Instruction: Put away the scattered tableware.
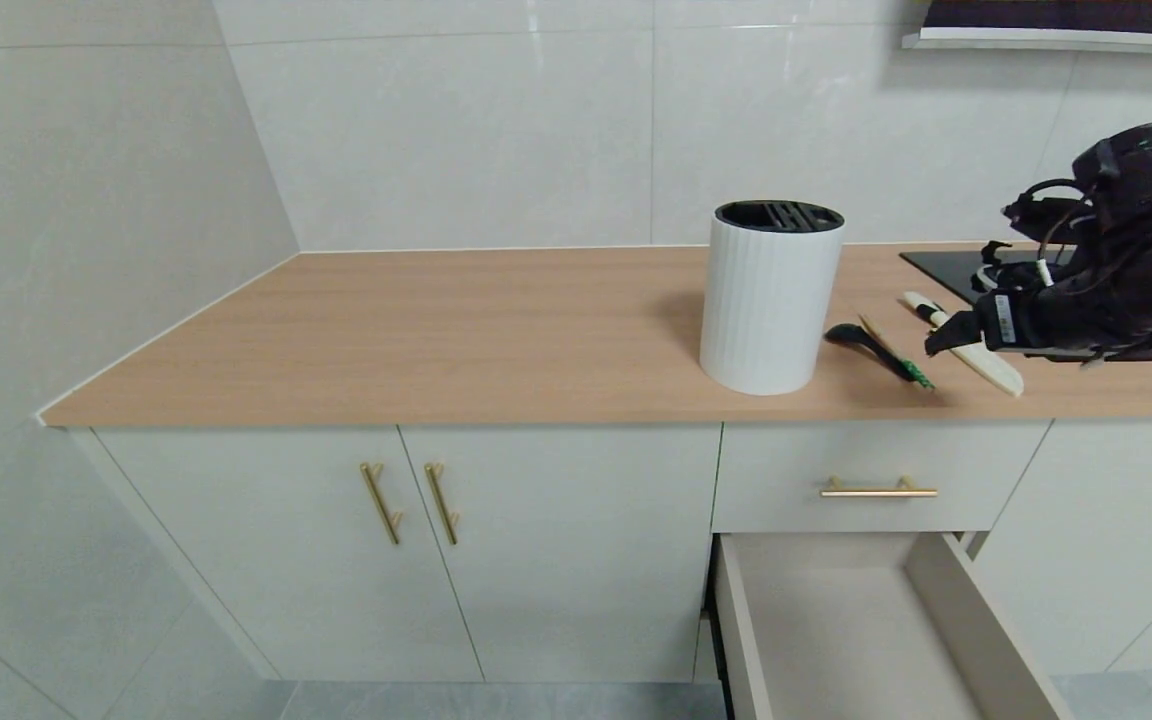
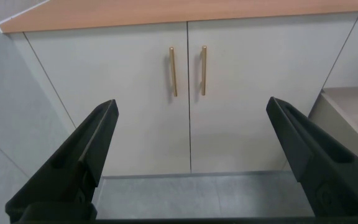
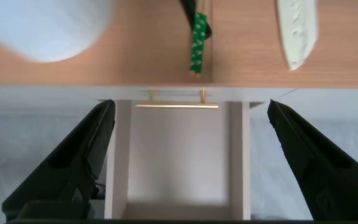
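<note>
Spoon (image 1: 871, 347) and knife (image 1: 991, 368) lie right of centre on the surface (image 1: 436, 330), long axes slanting down-right; right hand (image 1: 941, 338), jaws wide open, hovers at the knife, nearer than the open left hand (image 2: 191, 109).

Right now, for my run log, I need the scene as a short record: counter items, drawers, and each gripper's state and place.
surface: wooden countertop
holder: white ribbed utensil holder, upright, black slotted top
tableware: black spoon and white knife, lying flat to the right of the holder
drawers: upper drawer shut; lower drawer open
left gripper: open, facing the cabinet doors
right gripper: open, above the countertop's front edge, near the knife
</note>
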### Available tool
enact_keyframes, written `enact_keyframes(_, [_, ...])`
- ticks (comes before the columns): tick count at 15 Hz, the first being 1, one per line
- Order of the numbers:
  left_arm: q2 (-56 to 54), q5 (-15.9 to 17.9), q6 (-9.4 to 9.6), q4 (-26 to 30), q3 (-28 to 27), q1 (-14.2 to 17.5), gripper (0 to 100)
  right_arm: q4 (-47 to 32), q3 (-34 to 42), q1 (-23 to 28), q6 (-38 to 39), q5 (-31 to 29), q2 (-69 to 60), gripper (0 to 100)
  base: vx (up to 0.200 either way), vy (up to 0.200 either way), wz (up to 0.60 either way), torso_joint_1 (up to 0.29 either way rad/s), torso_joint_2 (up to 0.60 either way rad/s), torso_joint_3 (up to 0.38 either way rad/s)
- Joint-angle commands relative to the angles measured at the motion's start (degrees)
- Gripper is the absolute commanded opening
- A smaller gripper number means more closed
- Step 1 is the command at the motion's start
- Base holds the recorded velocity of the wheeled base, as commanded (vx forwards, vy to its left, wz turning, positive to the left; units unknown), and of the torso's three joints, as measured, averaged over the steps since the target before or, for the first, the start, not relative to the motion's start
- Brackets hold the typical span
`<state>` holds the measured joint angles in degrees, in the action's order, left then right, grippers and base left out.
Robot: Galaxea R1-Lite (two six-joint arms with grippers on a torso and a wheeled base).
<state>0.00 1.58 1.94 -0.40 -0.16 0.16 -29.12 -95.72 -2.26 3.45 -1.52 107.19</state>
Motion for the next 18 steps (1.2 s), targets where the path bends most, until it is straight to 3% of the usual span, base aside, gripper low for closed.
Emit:
enact_keyframes(1, [0.0, 0.0, 0.00, 0.0, 0.0, 0.0, 100, -0.2, -3.6, 0.2, 1.7, -1.0, 8.3, 100, 0.000, 0.000, 0.00, 0.000, 0.00, 0.000])
enact_keyframes(7, [0.0, 0.0, 0.08, 0.1, 0.0, 0.0, 100, -0.1, -9.0, 0.1, 4.9, -1.9, 15.1, 100, 0.000, 0.000, 0.00, 0.000, 0.00, 0.000])
enact_keyframes(18, [0.0, 0.0, 0.00, 0.0, 0.0, 0.0, 100, 1.9, -10.5, 0.0, 6.9, -1.9, 17.8, 100, 0.000, 0.000, 0.00, 0.000, 0.00, 0.000])
